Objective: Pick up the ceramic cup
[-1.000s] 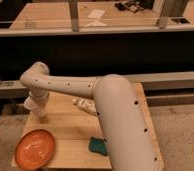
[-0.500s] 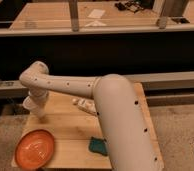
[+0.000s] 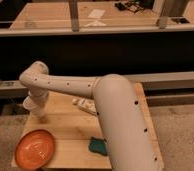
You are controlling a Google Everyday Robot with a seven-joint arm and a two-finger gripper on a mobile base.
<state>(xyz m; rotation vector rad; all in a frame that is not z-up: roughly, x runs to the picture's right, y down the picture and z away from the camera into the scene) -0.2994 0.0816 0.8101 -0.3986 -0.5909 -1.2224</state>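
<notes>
The ceramic cup (image 3: 28, 103) is a small white cup at the end of my arm, by the table's back left corner. It appears lifted a little above the wooden table (image 3: 70, 130). My gripper (image 3: 36, 107) hangs down from the wrist at the far left and is shut on the cup, which hangs below its fingers. My white arm sweeps in from the lower right and hides the right half of the table.
An orange plate (image 3: 35, 148) lies at the front left of the table. A white rectangular carton (image 3: 85, 105) lies near the back middle, partly behind my arm. A green sponge-like thing (image 3: 97, 146) sits at the front by my arm. A dark counter wall rises behind the table.
</notes>
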